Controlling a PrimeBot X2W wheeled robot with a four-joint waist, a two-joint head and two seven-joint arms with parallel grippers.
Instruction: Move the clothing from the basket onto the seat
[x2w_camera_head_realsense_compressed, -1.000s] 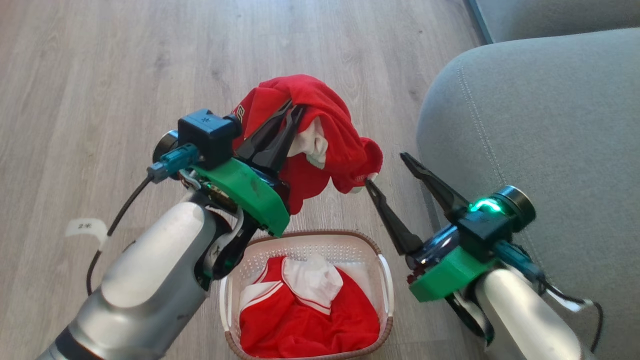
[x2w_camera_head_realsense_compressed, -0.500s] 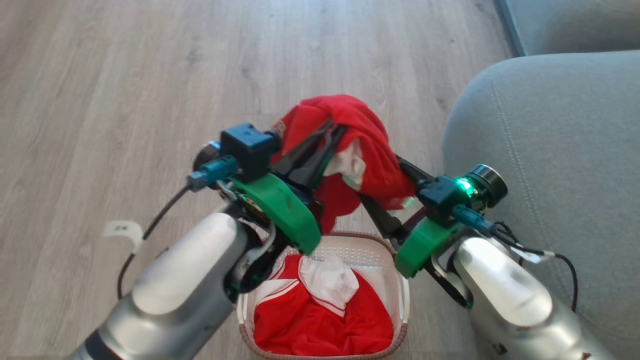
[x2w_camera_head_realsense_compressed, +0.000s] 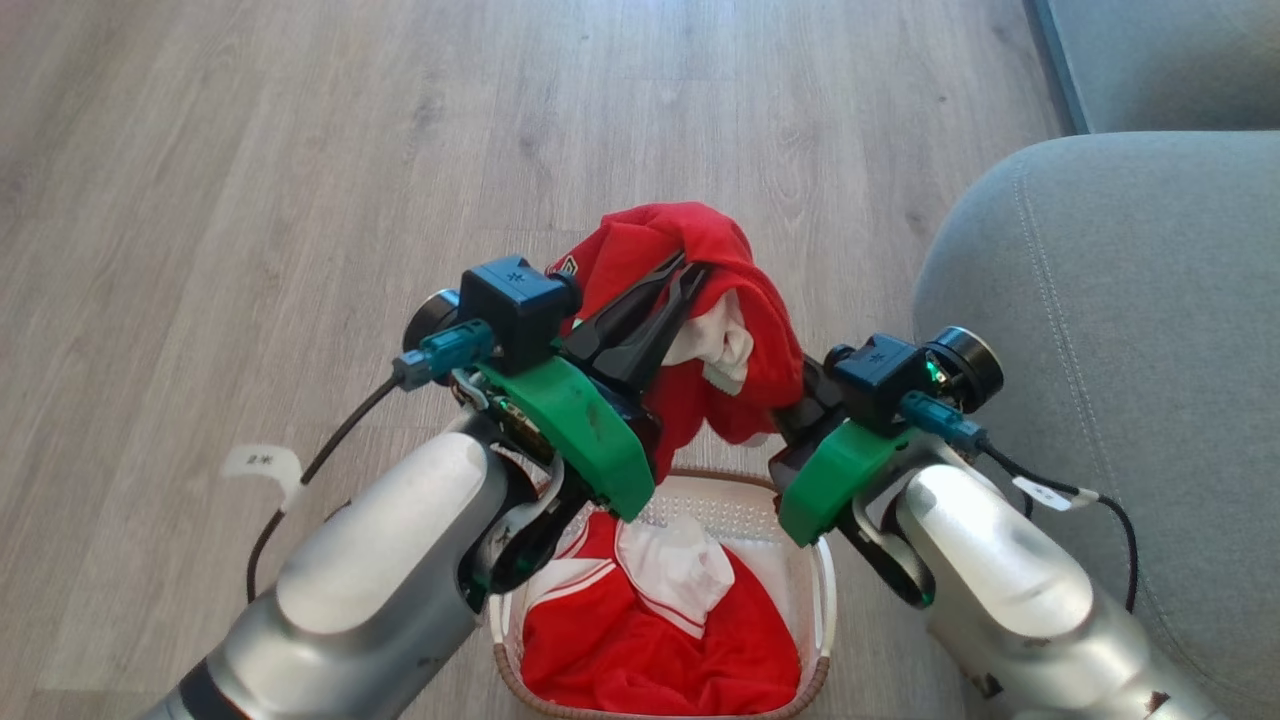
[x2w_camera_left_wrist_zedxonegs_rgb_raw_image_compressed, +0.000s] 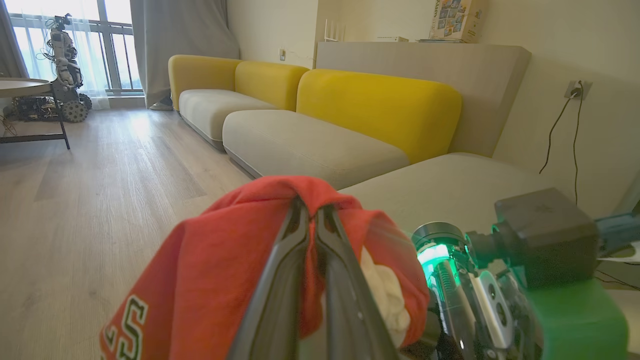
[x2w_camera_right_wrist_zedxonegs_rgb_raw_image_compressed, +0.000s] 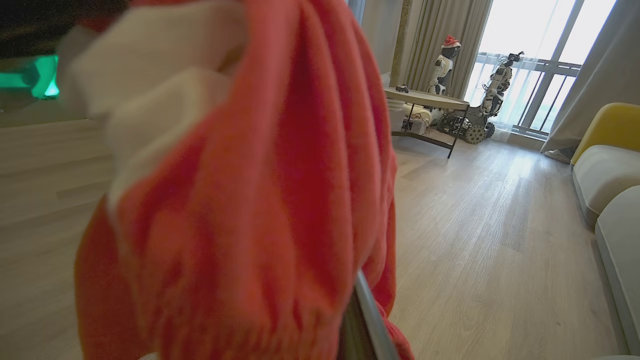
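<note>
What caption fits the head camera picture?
Left gripper and right gripper pinch the lifted garment above the basket; the second garment lies inside, the seat alongside.

The left end effector (x2w_camera_head_realsense_compressed: 690, 277) and right end effector (x2w_camera_head_realsense_compressed: 797, 388), both clamped shut, point inward toward each other.

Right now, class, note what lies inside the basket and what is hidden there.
Inside the basket lies a crumpled red garment with white trim. The left arm covers one corner, and whatever lies beneath that garment is hidden.
</note>
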